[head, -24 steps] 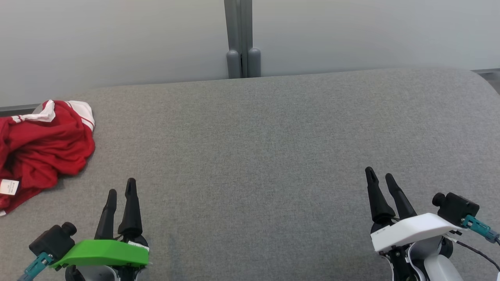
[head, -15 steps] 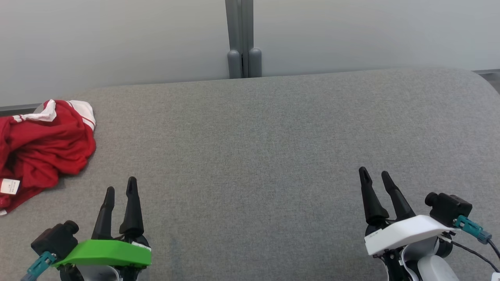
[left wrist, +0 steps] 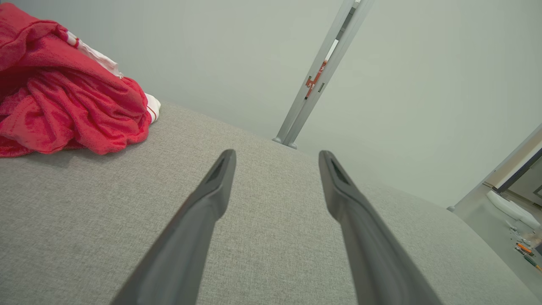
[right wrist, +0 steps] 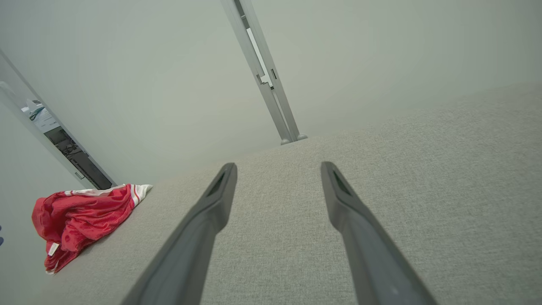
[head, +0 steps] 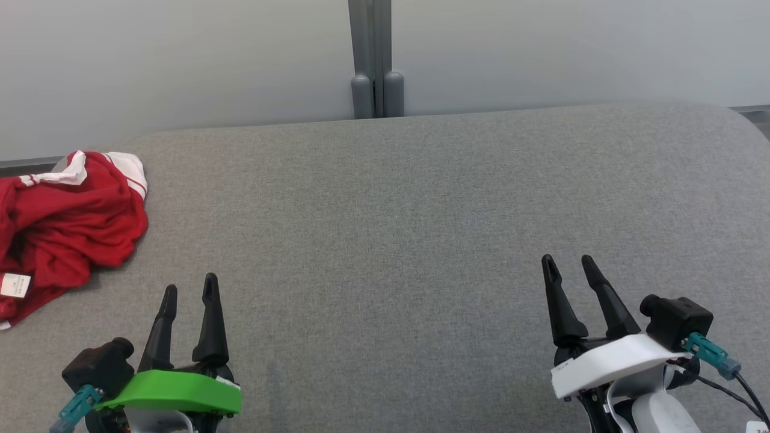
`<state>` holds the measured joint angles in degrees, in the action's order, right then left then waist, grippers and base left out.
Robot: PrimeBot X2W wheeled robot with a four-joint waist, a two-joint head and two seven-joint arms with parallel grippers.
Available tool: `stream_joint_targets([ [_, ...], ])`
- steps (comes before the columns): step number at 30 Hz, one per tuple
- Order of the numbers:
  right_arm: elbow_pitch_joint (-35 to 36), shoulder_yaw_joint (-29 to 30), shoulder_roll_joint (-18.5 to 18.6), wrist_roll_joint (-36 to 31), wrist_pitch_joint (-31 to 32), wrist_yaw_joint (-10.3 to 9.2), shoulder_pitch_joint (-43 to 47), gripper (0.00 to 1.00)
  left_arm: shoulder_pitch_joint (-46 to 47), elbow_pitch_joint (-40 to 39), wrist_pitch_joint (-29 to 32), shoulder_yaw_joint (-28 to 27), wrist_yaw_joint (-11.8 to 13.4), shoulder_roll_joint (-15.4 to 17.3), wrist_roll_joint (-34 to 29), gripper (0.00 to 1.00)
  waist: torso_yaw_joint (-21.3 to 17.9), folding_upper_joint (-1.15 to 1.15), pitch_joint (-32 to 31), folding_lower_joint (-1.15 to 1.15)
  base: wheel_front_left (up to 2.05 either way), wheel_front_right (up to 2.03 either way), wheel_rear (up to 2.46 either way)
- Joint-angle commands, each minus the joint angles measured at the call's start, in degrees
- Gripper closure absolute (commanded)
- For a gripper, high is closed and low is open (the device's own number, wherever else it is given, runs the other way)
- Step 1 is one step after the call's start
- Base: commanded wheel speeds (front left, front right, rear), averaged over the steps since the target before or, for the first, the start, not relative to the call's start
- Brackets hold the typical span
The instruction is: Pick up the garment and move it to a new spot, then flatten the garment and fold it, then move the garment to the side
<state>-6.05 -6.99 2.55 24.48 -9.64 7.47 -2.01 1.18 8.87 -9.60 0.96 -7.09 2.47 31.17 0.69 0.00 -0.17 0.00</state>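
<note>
A small white tag [head: 14,284] on the crumpled red-and-white garment [head: 66,228] carries print too small to read. The garment lies at the grey desk's [head: 385,210] left edge, near my left fingers [head: 212,313], which stand apart; my right fingers [head: 558,300] likewise. A grey post [head: 373,90] stands behind

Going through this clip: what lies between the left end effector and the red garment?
Nothing but bare grey cushion. In the head view, the open left end effector sits apart from the crumpled red garment; the left wrist view shows the same bare stretch.
</note>
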Motion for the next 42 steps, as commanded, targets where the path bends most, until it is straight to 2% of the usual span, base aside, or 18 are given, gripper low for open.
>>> stream_joint_targets([
  [1,0.78,-0.31,0.32,-1.48,-0.50,0.02,-0.29,0.00,0.64,-0.41,-0.54,0.08,0.06,0.45,-1.62,0.00,0.02,0.00,0.05,0.00,0.00,0.00,0.00],
  [17,1.57,-1.57,0.37,-9.60,-2.57,0.03,0.14,0.00,0.49,-1.34,-2.60,0.89,0.70,0.52,-9.69,0.00,0.03,0.00,-0.14,0.00,0.00,0.00,0.00],
  [42,2.23,0.78,0.43,-19.46,-5.27,0.03,1.40,0.00,-1.27,-0.27,-5.24,1.79,0.29,0.58,-20.34,0.00,0.53,0.00,-0.67,0.00,0.00,0.00,0.00],
])
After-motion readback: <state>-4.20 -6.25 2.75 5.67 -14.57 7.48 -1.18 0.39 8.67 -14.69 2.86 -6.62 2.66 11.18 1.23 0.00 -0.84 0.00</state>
